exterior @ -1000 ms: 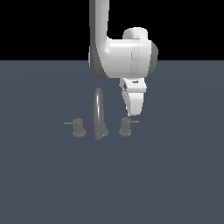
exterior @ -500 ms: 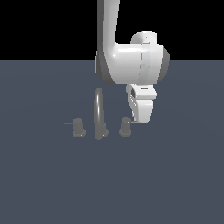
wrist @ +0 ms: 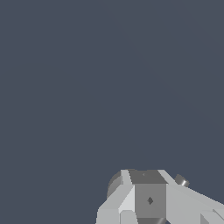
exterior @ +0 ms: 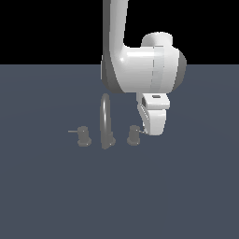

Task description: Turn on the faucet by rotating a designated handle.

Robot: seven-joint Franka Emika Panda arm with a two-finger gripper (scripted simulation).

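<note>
Arm: the white robot arm [exterior: 140,70] comes down from the top of the exterior view, its bulky wrist above the faucet set.
Gripper: the gripper [exterior: 151,130] points down, just to the exterior view's right of the handle [exterior: 134,135]; whether its jaws are apart cannot be told.
Handle: a stubby grey knob; its thin lever reaches toward the gripper, contact unclear.
Faucet: the faucet [exterior: 106,121] has a tall arched spout, standing upright between two knobs.
Twin knob: the twin knob [exterior: 83,136] sits on the exterior view's left, lever pointing left.
Surface: the floor [exterior: 56,196] is flat, dark blue-grey.
</note>
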